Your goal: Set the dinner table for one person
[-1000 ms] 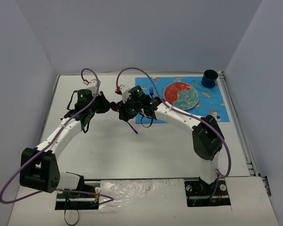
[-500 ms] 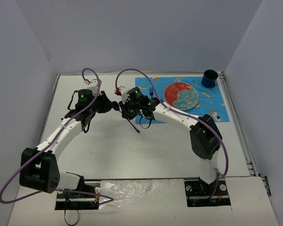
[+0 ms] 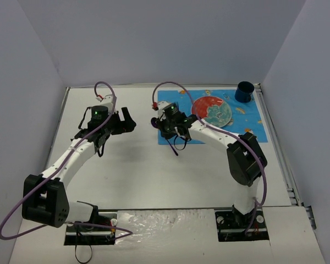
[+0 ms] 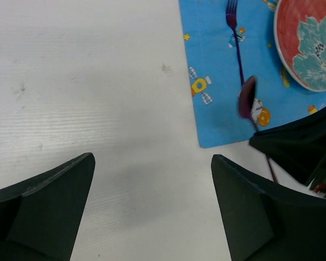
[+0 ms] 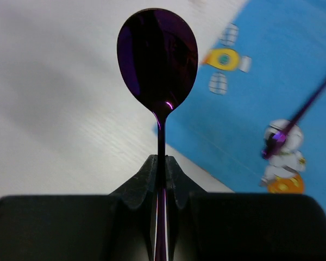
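- Flat matte white desk (image 3: 137, 176) fills the floor of the enclosure. The place setting sits in its far right part, on a bright-blue cartoon-print cloth mat (image 3: 247, 124).
- Done, by the look of it: a red round plate with a teal flower (image 3: 210, 111) lies on the mat. A thin purple metal fork (image 4: 236, 38) lies just left of the plate. A dark blue cup (image 3: 243, 92) stands at the mat's far right corner.
- Left to do: the purple metal spoon (image 5: 157, 54) is not yet laid. No knife in view.
- Right tool (image 5: 158, 168) is clenched on the spoon's handle, bowl pointing ahead, above the mat's near left corner.
- Left tool (image 4: 152, 201) is released, jaws wide and empty, over bare desk left of the mat.
- Room: there is a narrow strip of mat between the fork and the mat's left edge. A wider open patch lies right of the plate, likely reached by the right arm without passing over the plate.
- Edges: the metal rail (image 3: 275, 137) runs just beside the mat's right side. Walls close in at the far side and both flanks.
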